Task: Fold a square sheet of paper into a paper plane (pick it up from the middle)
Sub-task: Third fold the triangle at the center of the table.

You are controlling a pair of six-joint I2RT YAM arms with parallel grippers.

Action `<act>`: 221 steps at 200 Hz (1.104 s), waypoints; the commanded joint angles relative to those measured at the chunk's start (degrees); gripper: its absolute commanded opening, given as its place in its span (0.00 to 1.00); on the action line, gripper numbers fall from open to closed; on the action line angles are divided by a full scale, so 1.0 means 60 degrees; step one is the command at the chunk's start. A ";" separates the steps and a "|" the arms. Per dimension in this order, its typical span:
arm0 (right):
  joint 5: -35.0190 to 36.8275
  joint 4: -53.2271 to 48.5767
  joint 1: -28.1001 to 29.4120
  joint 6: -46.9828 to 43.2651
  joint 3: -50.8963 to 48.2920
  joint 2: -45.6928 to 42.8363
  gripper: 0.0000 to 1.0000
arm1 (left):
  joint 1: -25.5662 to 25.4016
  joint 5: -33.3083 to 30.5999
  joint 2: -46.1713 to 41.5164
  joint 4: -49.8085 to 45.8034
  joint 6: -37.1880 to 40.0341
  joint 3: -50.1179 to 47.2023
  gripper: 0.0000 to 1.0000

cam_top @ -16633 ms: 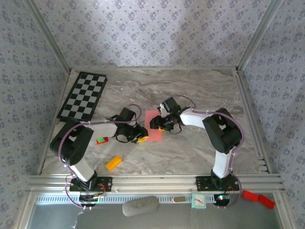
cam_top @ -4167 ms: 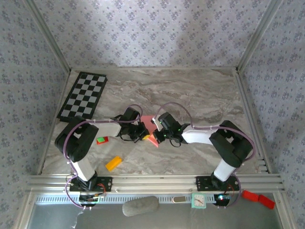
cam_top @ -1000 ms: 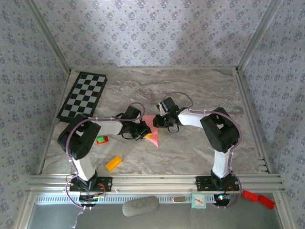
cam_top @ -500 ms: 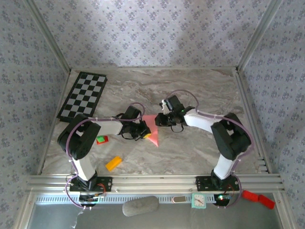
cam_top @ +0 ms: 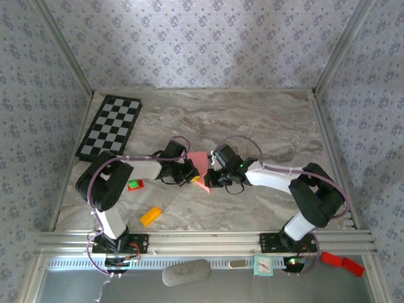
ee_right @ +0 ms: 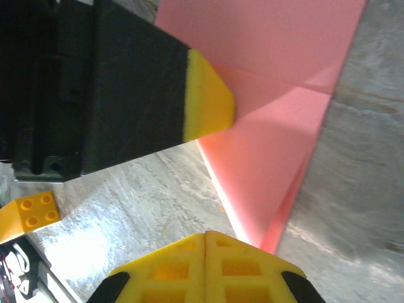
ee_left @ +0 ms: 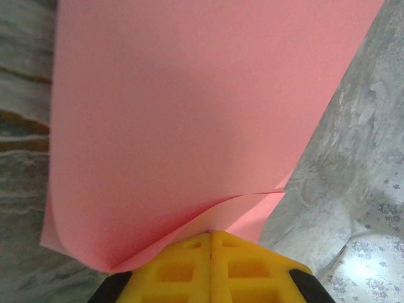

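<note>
The square sheet of paper (cam_top: 198, 159) is salmon-pink and partly folded, with creases and a point toward the table's front. In the left wrist view the paper (ee_left: 189, 113) curls up in two layers that meet at the tips of my left gripper (ee_left: 211, 235), which is shut on its edge. That left gripper (cam_top: 191, 175) sits at the paper's left side. My right gripper (cam_top: 209, 178) is just right of it, shut. In the right wrist view the right gripper (ee_right: 206, 236) is above the table, the paper's lower point (ee_right: 271, 221) touching its right finger.
A small orange block (cam_top: 150, 216) lies front left, and it shows as the orange block (ee_right: 28, 214) in the right wrist view. A red-and-green block (cam_top: 134, 185) sits by the left arm. A chessboard (cam_top: 110, 126) lies at the back left. The left gripper's finger (ee_right: 208, 104) crosses over the paper.
My right gripper has swung from the paper's back right edge toward the front, to the paper's lower point. The left gripper has closed on the paper.
</note>
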 commanded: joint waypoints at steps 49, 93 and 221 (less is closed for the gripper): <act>0.0144 -0.0010 0.0451 0.0358 0.0704 0.1020 0.00 | 0.0095 -0.0915 0.0296 -0.0687 -0.0152 -0.0416 0.07; 0.0263 -0.0182 0.0425 0.0369 0.0867 0.1308 0.00 | 0.0110 -0.0858 0.0294 -0.0699 -0.0132 -0.0393 0.07; 0.0534 -0.0448 0.0180 0.0609 0.0767 0.1487 0.00 | 0.0154 -0.0772 0.0324 -0.0746 0.0000 -0.0367 0.07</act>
